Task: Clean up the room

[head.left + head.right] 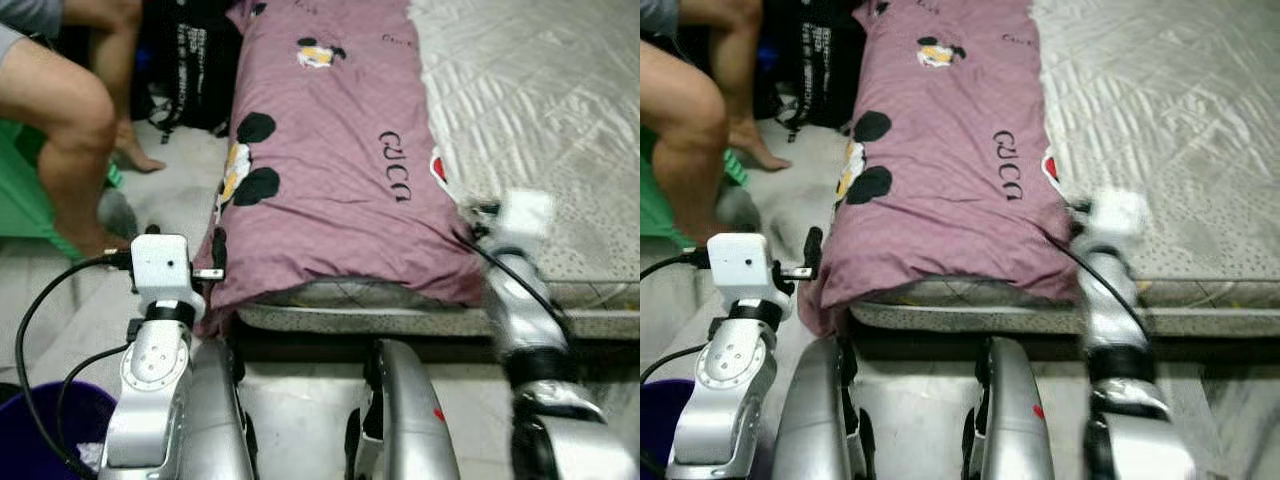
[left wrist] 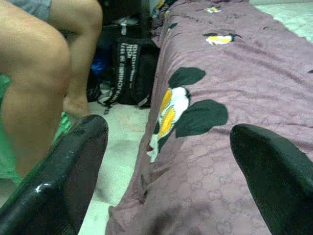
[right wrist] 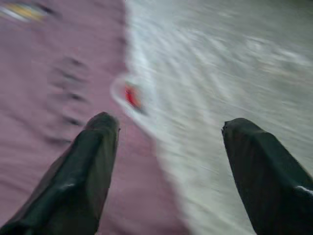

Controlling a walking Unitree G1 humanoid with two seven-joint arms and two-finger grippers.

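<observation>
At the bed's near edge: purple quilt [image 1: 330, 150] lies along the bed's left side, its near end hanging a little over the edge
Bed: bare mattress [image 1: 540, 110] takes the right side
Quilt axis: long axis runs from the near edge away toward the far end
Left tool [image 2: 171, 171]: fingers spread wide, empty, just beside the quilt's near left corner, pointing along its left edge
Right tool [image 3: 168, 166]: fingers spread wide, empty, blurred, over the seam between quilt and mattress near the near right corner
Nearer arm: both about equal, one at each near corner
Likely next: grip both near corners
Bystander: person's legs [image 1: 60, 130] on the floor left of the bed, beside a black bag [image 1: 195, 60]
</observation>
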